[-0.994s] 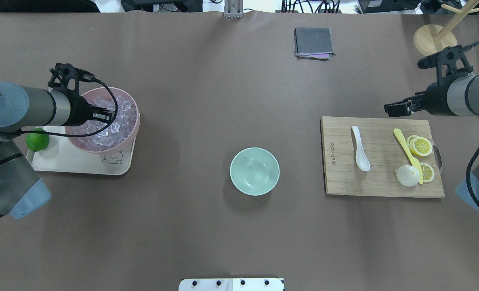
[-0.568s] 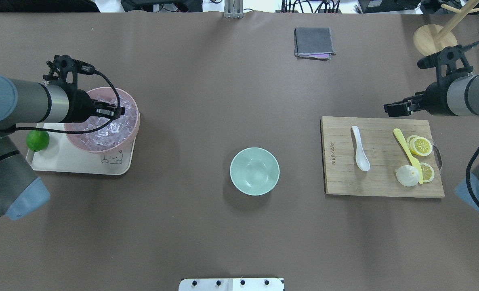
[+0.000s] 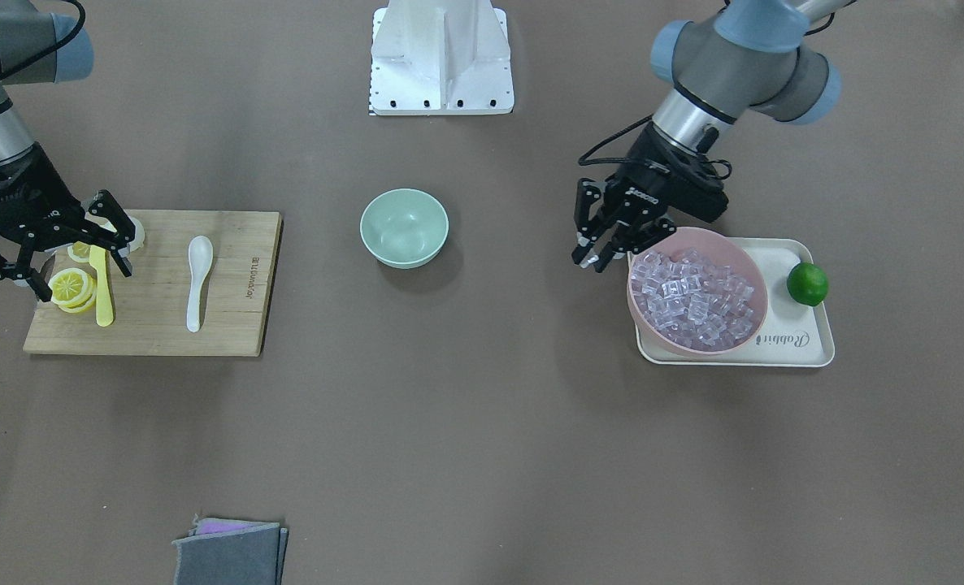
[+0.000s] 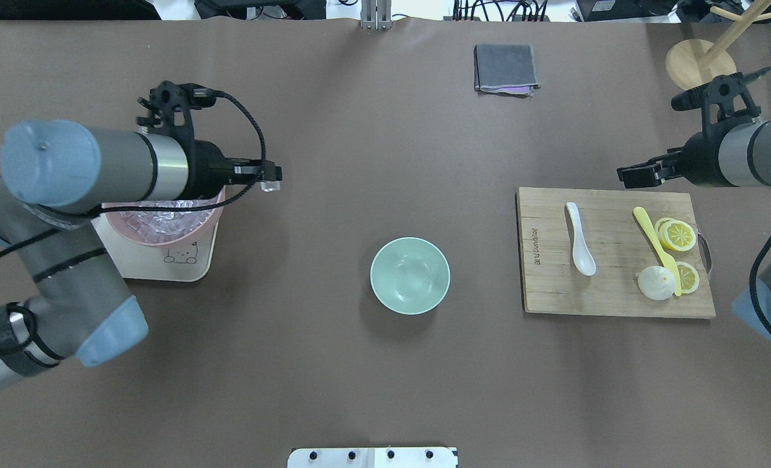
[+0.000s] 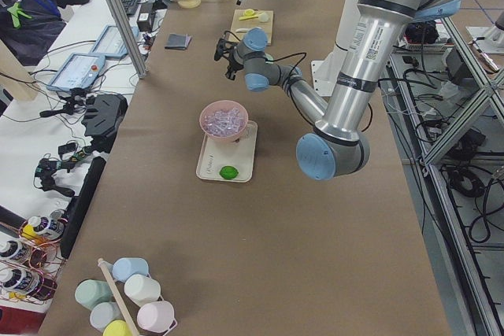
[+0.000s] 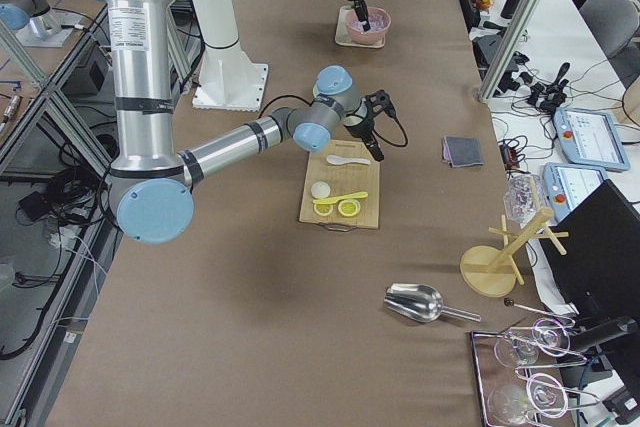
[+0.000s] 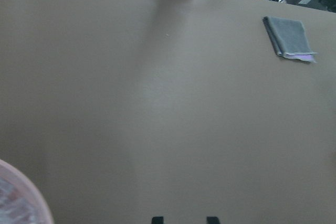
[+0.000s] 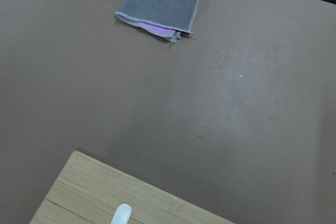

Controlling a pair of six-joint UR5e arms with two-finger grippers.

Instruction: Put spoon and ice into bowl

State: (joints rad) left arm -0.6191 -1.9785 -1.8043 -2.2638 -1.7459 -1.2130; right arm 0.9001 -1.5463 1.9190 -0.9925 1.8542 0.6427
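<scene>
The mint-green bowl [image 4: 410, 275] stands empty mid-table, also in the front view [image 3: 404, 227]. My left gripper [image 4: 270, 177] is raised just off the pink bowl's rim on the mint bowl's side, shut on one clear ice cube [image 4: 270, 187]; it also shows in the front view [image 3: 590, 262]. The other ice cubes [image 3: 693, 294] fill the pink bowl [image 3: 749, 268]. The white spoon [image 4: 579, 239] lies on the cutting board [image 4: 548, 286]. My right gripper [image 3: 66, 258] is open and empty, above the board's lemon end.
A yellow knife [image 4: 653, 239] and lemon slices [image 4: 677, 234] lie on the board beside the spoon. The pink bowl sits on a cream tray [image 3: 811, 345] with a lime [image 3: 807, 284]. A folded grey cloth [image 4: 505, 67] and a wooden stand [image 4: 699, 62] are at the far edge.
My left gripper has lifted out of the pink bowl and moved right, toward the table's middle, with an ice cube in it. The right arm has not moved.
</scene>
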